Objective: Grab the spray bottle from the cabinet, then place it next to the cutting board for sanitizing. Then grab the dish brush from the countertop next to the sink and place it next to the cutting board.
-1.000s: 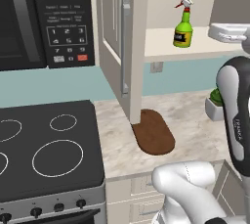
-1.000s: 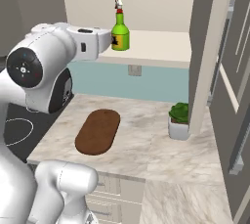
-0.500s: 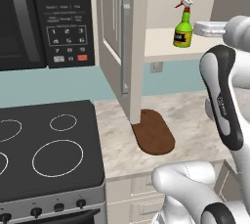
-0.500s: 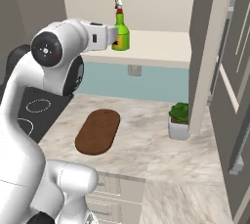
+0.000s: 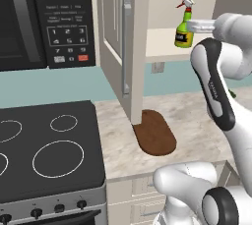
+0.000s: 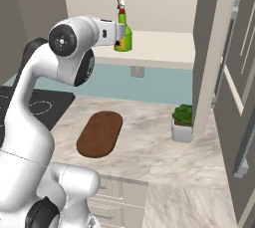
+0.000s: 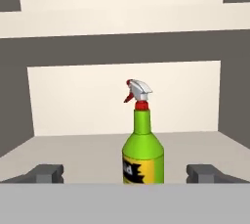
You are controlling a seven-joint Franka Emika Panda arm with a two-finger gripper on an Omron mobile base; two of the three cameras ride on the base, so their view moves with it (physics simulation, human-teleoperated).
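1. Green glass-like plastic, a yellow label, a red trigger nozzle — the spray bottle (image 7: 142,145) stood upright on the pale inner shelf (image 5: 162,47) of the open cabinet (image 5: 115,32), its long axis vertical.
2. Seen along the hand, the bottle sat straight ahead of the gripper (image 7: 129,173), right of centre between the two dark fingertips (image 7: 46,173), which were spread wide to either side and touched nothing. The gripper was released and empty.
3. From the left base view, the white arm reached level toward the bottle from the right, the hand just beside the bottle's body; from the right base view the hand met the bottle at label height. Whether they were touching could not be told.
4. The nozzle pointed to the left in the hand view, across the gripper's line of approach, not toward it.
5. My judgement: the coming move turned on a short, straight advance so the fingers flanked the bottle's body before closing.
6. Below, the dark brown cutting board (image 6: 100,134) lay flat on the marbled tabletop (image 6: 164,157), well beneath the shelf, near a potted plant (image 6: 182,122).
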